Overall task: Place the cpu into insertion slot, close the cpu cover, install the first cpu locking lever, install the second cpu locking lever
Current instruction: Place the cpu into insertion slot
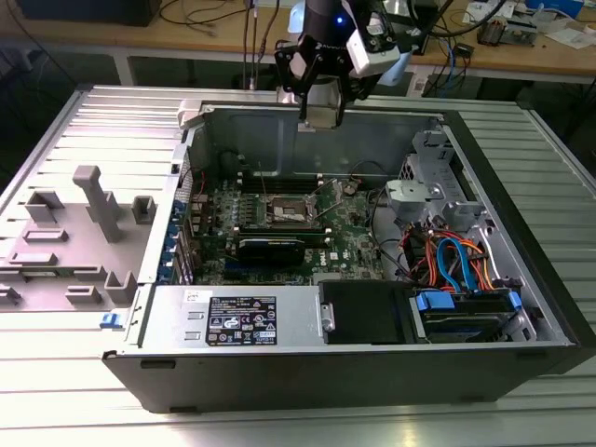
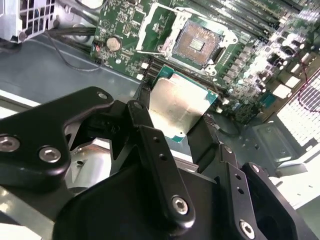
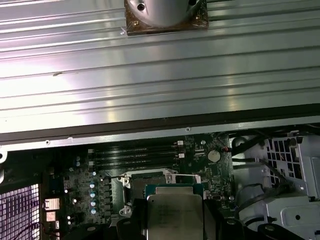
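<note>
Fingers (image 2: 207, 137) of the gripper (image 2: 176, 114) pinched the cpu (image 2: 185, 100) by two facing edges, one black finger on each side. We saw its dull silver top turned toward the camera in the second wrist view. A thin green rim showed along the edge nearest the green board (image 2: 125, 22). The chip was rectangular, with one side a little longer than the other.

In the exterior view we saw the gripper up high, over the back wall of the open computer case (image 1: 372, 372), well above the board. The case sat on the ribbed metal table (image 1: 74, 400).

The insertion slot (image 2: 195, 44) lay down on the board, well apart from the cpu. Its dark middle was bare, with a silver rim around it. Long black memory slots (image 2: 250, 20) ran just beside one edge of it. A round battery (image 2: 114, 43) sat farther off on the other side. The case walls stood around the board, and the top was open.
</note>
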`<state>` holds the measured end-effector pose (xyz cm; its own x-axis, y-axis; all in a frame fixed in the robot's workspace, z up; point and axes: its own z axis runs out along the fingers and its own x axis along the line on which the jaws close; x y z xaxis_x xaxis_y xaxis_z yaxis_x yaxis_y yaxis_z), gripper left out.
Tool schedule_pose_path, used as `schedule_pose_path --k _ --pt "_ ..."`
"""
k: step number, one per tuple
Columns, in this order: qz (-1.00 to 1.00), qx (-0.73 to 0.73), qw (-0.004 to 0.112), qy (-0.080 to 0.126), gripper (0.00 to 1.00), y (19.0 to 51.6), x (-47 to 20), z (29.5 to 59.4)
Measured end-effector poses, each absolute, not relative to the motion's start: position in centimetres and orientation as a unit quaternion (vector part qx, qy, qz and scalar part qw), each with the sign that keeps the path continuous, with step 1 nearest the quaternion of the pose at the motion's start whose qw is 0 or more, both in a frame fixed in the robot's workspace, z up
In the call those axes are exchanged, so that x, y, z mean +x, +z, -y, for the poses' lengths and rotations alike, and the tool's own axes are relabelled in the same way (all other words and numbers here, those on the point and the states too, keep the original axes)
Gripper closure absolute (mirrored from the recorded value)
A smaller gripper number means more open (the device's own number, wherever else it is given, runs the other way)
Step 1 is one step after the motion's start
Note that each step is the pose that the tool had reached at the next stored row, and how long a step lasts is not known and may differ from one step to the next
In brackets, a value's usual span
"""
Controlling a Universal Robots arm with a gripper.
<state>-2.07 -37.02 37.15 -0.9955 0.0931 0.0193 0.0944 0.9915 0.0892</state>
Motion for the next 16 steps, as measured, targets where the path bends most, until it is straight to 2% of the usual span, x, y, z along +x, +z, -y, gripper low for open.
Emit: schedule_pose_path --k 16 --pt "0.989 -0.143 0.003 -0.046 0.46 36.43 -2.07 37.59"
